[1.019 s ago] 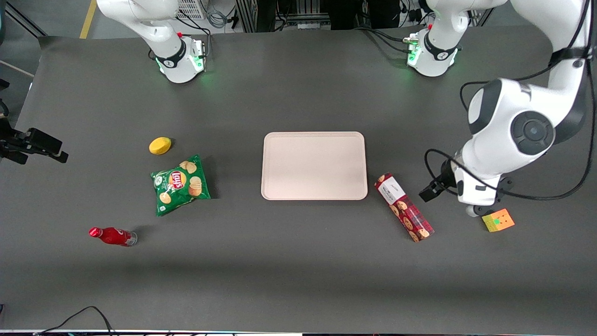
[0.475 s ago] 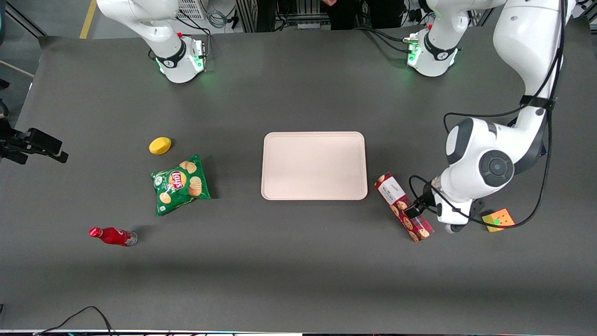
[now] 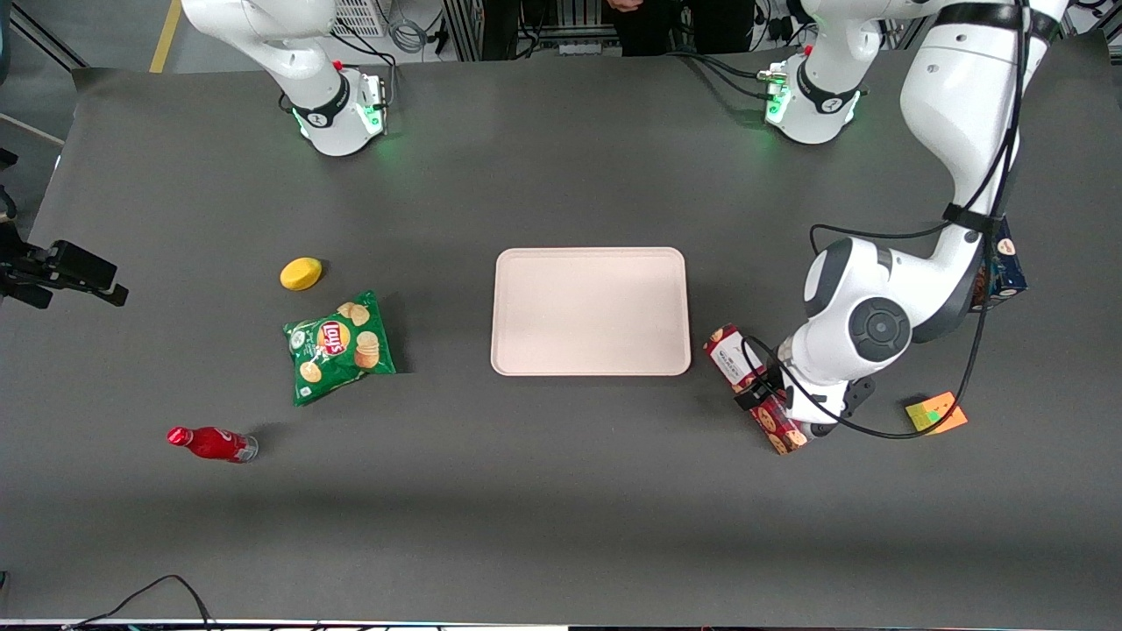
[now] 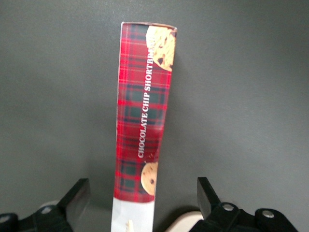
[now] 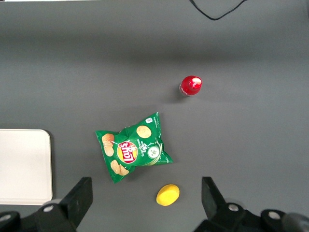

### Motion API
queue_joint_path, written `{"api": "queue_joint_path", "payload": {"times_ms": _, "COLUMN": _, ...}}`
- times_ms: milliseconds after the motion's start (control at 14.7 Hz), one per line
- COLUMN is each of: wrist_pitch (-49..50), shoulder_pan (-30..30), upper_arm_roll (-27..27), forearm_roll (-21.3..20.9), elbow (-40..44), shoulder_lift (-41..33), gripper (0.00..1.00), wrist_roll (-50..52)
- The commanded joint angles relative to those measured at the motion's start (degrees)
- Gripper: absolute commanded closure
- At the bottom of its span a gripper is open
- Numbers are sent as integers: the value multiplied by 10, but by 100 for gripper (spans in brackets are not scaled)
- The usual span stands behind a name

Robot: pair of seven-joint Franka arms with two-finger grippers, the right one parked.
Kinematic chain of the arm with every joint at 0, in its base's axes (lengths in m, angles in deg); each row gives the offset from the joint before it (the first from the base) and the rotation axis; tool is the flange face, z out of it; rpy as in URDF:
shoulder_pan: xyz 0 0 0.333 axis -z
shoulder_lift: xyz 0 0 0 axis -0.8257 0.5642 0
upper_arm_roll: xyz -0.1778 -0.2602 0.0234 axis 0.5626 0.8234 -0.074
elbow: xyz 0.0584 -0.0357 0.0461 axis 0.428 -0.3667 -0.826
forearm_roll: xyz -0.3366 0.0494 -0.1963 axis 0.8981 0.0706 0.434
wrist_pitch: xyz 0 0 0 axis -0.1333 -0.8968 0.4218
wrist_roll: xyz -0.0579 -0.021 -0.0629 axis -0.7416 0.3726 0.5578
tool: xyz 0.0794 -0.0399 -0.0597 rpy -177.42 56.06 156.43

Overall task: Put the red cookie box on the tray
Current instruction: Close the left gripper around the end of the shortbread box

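Straddling the red cookie box point(image 4: 142, 125) lengthwise, my gripper point(image 4: 142, 203) holds its fingers point(image 4: 207, 193) wide apart, gripping nothing, because the narrow width suits a pinch before transfer to the tray point(image 3: 591, 310).

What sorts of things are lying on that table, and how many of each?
Cookie boxes: 2, the red cookie box under the open gripper, and a blue one
Tray: 1
Chip bag: 1
Red bottle: 1
Yellow lemon-like thing: 1
Puzzle cube: 1
Total: 7
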Motion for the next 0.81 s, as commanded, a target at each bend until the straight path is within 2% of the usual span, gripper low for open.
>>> {"api": "queue_joint_path", "payload": {"times_ms": 0, "wrist_pitch": -20, "shoulder_pan": 3, "upper_arm_roll": -3, "forearm_roll": -29, "elbow": 6, "shoulder_lift": 19, "gripper": 2, "wrist_roll": 16}}
{"api": "queue_joint_path", "payload": {"times_ms": 340, "wrist_pitch": -44, "shoulder_pan": 3, "upper_arm_roll": -5, "forearm_roll": -30, "elbow": 3, "shoulder_lift": 50, "gripper": 2, "wrist_roll": 18}}
{"api": "queue_joint_path", "payload": {"times_ms": 543, "wrist_pitch": -62, "shoulder_pan": 3, "upper_arm_roll": -6, "forearm_roll": -46, "elbow": 2, "shoulder_lift": 61, "gripper": 2, "wrist_roll": 18}}
{"api": "queue_joint_path", "payload": {"times_ms": 611, "wrist_pitch": -62, "shoulder_pan": 3, "upper_arm_roll": -6, "forearm_roll": -46, "elbow": 2, "shoulder_lift": 61, "gripper": 5, "wrist_roll": 19}}
{"api": "queue_joint_path", "payload": {"times_ms": 679, "wrist_pitch": -59, "shoulder_pan": 3, "upper_arm_roll": -6, "forearm_roll": -46, "elbow": 2, "shoulder_lift": 60, "gripper": 16, "wrist_roll": 19}}
{"api": "queue_joint_path", "payload": {"times_ms": 747, "wrist_pitch": -58, "shoulder_pan": 3, "upper_arm_roll": -6, "forearm_roll": -46, "elbow": 2, "shoulder_lift": 59, "gripper": 31, "wrist_roll": 19}}
